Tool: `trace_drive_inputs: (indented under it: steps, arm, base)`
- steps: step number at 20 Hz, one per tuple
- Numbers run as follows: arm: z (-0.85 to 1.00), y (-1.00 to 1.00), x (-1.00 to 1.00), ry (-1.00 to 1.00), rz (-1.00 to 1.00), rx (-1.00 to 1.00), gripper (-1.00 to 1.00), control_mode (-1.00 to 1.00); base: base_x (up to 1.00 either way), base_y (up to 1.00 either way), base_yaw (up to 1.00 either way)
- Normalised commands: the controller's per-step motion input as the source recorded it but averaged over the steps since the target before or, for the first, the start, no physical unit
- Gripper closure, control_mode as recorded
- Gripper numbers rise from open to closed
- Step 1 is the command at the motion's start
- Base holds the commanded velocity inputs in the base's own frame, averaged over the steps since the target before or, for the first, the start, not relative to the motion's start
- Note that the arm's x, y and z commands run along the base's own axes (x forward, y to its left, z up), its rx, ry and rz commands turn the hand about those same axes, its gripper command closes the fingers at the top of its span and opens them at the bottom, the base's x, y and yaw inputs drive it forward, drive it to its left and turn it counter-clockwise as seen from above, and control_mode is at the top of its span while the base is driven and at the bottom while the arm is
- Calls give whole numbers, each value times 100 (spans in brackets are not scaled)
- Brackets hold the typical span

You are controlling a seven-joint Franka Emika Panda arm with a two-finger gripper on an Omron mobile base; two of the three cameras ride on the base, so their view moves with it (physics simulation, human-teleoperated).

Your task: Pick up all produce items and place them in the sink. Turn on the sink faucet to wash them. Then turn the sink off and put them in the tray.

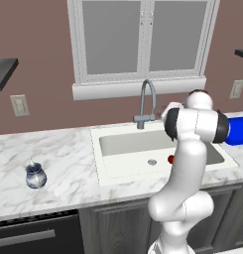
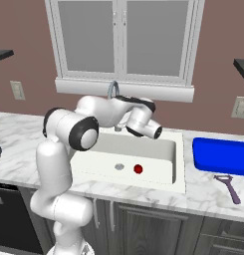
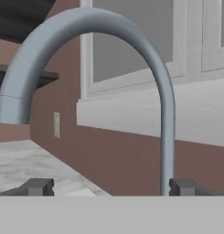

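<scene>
A small glossy red fruit (image 2: 138, 169) lies on the floor of the white sink (image 2: 158, 149), just right of the round drain (image 2: 119, 167). In the left base view my arm partly covers the fruit (image 1: 170, 158) in the sink (image 1: 100, 163). The grey gooseneck faucet (image 1: 148, 101) stands behind the basin. My hand is held up close to it. In the hand view the faucet (image 3: 166, 114) arches right in front of my gripper (image 3: 113, 188), whose fingertips (image 3: 38, 186) stand wide apart and open with nothing held. The blue tray (image 2: 220, 155) lies on the counter right of the sink.
A blue-and-white jar (image 1: 35, 176) stands on the marble counter far left of the sink. A purple-handled peeler (image 2: 228, 187) lies in front of the tray. A window with a white sill (image 1: 138, 89) is behind the faucet, and wall outlets (image 1: 19, 105) flank it.
</scene>
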Motion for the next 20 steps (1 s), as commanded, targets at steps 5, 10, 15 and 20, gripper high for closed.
trace_drive_inputs:
  steps: [5, 10, 15, 20]
  arm:
    - [-11, 0, 17, -1, 5, 0, -100, -100]
    - [-16, 0, 12, -5, 2, -2, -100, -100]
    - [-13, 0, 12, -6, 1, -1, -100, -100]
    - [-10, 0, 17, -5, 0, -1, -100, -100]
  base:
    - [0, 0, 0]
    - [0, 0, 0]
    - [0, 0, 0]
    - [0, 0, 0]
